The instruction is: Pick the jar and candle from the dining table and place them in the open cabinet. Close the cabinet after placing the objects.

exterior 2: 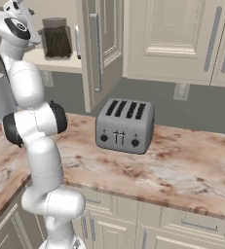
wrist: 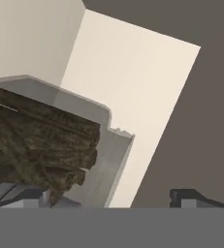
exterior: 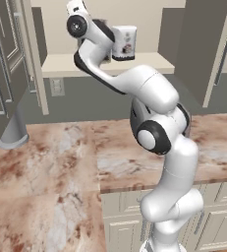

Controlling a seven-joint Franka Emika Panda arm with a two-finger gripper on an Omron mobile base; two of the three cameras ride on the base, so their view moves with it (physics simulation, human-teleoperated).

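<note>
Gripper: the gripper (wrist: 116, 196) had its two dark tips set wide apart in the hand view, one at the lower left and one at the lower right. Nothing was clamped between them.
Contact: the left tip sat right against the lower edge of the jar; whether it actually touched the glass could not be told. The right tip stood free against the dark cabinet wall.
Hand: in the left base view the white hand was raised to shelf height, reaching into the open cabinet.
Jar: the jar (exterior 2: 57, 38) stood upright on the pale shelf, clear glass with a greyish lid, packed with dark brown-green sticks. In the hand view it lay close to the left tip, with the sticks bunched and seen through the glass.
Cabinet: the cabinet (exterior: 134, 63) was a cream wall unit with both doors swung open; the right door (exterior 2: 98, 48) carried a long vertical bar handle.
Dining table: the dining table (exterior: 61, 157) showed a reddish-brown and beige marbled top over a cream panelled base, below the cabinet and nearer the robot.
Toaster: a grey four-slot toaster (exterior 2: 125, 125) sat on the stone top to the right of the arm, well apart from the jar.
</note>
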